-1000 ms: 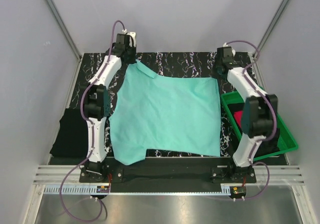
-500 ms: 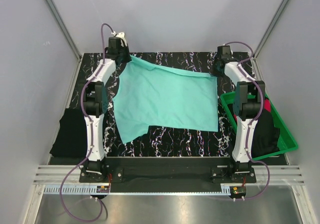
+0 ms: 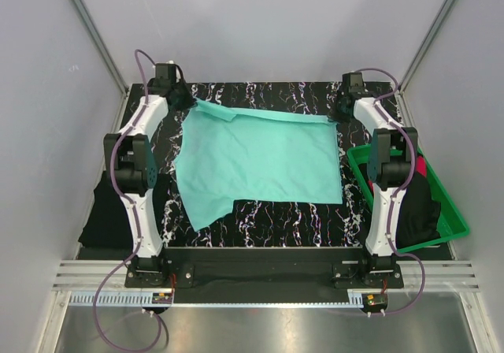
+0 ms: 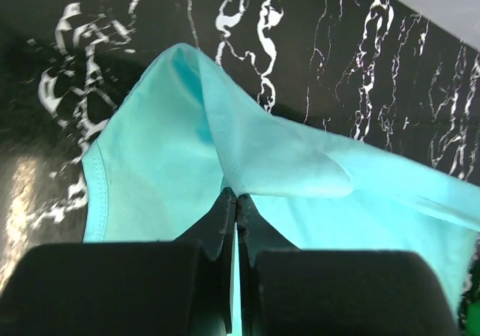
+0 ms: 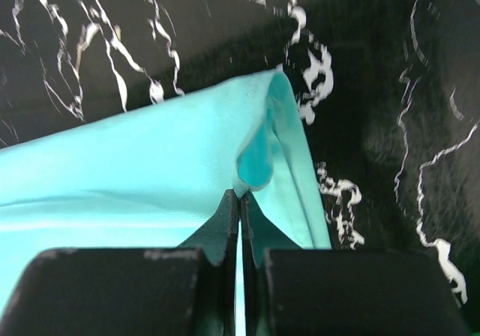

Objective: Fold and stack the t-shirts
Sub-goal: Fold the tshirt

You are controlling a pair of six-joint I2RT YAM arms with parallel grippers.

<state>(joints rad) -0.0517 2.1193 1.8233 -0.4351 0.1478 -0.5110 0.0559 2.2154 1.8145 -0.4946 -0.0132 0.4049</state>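
Note:
A turquoise-mint t-shirt (image 3: 260,160) lies spread on the black marbled mat (image 3: 276,215), its far edge stretched between my two grippers. My left gripper (image 3: 187,101) is shut on the shirt's far left corner; in the left wrist view its tips (image 4: 236,195) pinch a raised fold of the cloth (image 4: 285,163). My right gripper (image 3: 337,115) is shut on the far right corner, and in the right wrist view its tips (image 5: 240,193) clamp a small pucker of the cloth (image 5: 150,171). A black t-shirt (image 3: 106,211) lies on the mat's near left corner.
A green tray (image 3: 455,215) stands at the right beside the right arm, holding a black t-shirt (image 3: 421,207) and a red-pink one (image 3: 420,165). Grey walls close in on the back and both sides. A metal rail runs along the near edge.
Both arms were already at the far side, dragging the turquoise shirt away from the near edge. The left gripper has since moved further left, pulling the far edge taut.

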